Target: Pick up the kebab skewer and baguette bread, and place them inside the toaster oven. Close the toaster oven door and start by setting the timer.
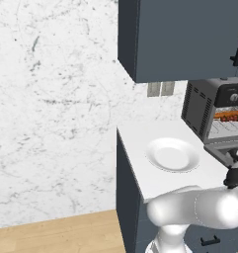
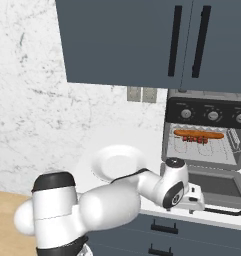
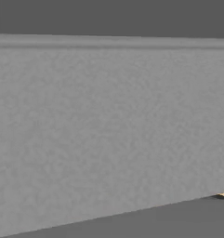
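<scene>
Oven point(image 2: 207, 135) at right, door point(image 2: 214, 187) down; baguette point(image 2: 198, 134) and skewer point(image 2: 196, 140) inside. Plate point(image 1: 173, 154) on surface point(image 1: 140, 143). Jaws open.

We see a matt dark-grey toaster oven point(image 2: 207, 132) with a wire rack, a glossy white plate point(image 1: 173, 154), and marble-veined wall point(image 1: 51, 99).

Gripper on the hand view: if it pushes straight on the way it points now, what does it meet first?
Most likely the toaster oven door, hanging open: a flat grey panel lies close ahead in the hand view, and the gripper sits at the door's front edge. Depth is unclear.
</scene>
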